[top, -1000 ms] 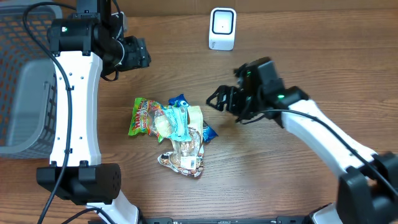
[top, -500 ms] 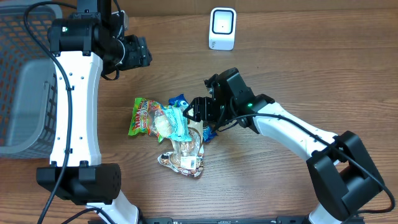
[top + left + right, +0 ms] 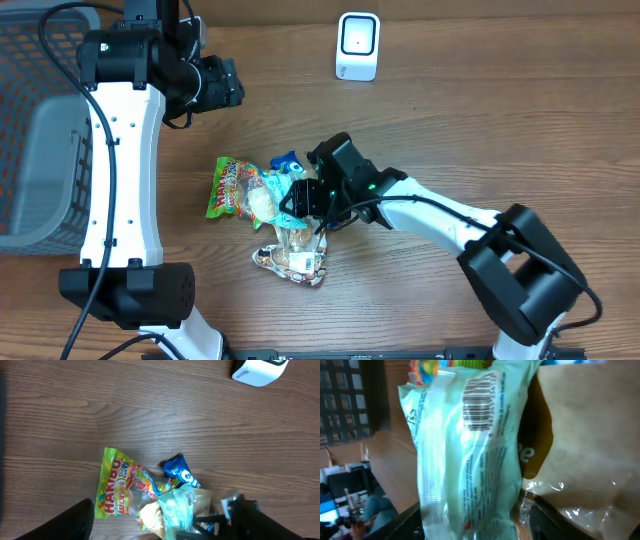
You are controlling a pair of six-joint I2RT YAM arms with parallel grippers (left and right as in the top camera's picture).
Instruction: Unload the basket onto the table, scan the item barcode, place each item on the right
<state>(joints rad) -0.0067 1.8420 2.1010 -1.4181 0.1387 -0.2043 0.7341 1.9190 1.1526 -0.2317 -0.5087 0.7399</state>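
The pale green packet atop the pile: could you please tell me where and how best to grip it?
I would pinch the packet across its narrow width, at the half away from the barcode, coming straight down from above. It lies flat and topmost on the pile, barcode up, so both long edges show and the code stays uncovered.

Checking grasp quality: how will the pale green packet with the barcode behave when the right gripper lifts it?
The pale green packet looks like thin, crinkled film, so it probably flops and folds around the right gripper. Its glossy surface may slip. It overlaps a tan bag, which could drag along.
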